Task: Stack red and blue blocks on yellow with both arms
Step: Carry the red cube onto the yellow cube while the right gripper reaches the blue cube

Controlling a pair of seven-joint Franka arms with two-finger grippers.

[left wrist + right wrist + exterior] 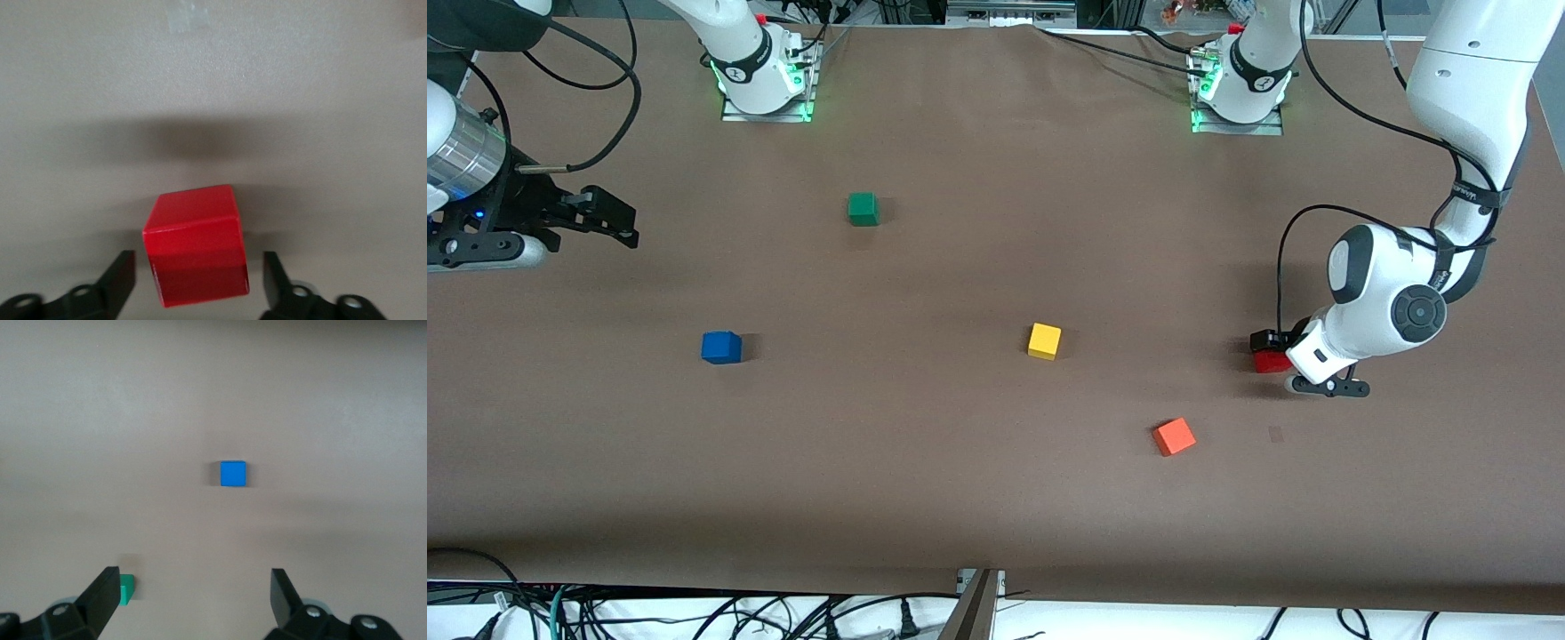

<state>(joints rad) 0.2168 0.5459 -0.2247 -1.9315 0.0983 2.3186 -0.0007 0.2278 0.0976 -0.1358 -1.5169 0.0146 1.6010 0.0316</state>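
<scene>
The red block (1272,363) rests on the table near the left arm's end. My left gripper (1267,347) is low around it. In the left wrist view the red block (197,247) sits between the open fingers (120,280), slightly turned, with a gap on each side. The yellow cube (1044,340) stands alone mid-table. The blue block (721,347) stands toward the right arm's end. My right gripper (605,222) is raised, open and empty. In the right wrist view (193,600) the blue block (233,473) lies on the table below it.
A green cube (863,209) stands nearer the arm bases; it also shows in the right wrist view (127,589). An orange-red cube (1174,436) lies nearer the front camera than the yellow cube, between it and the red block.
</scene>
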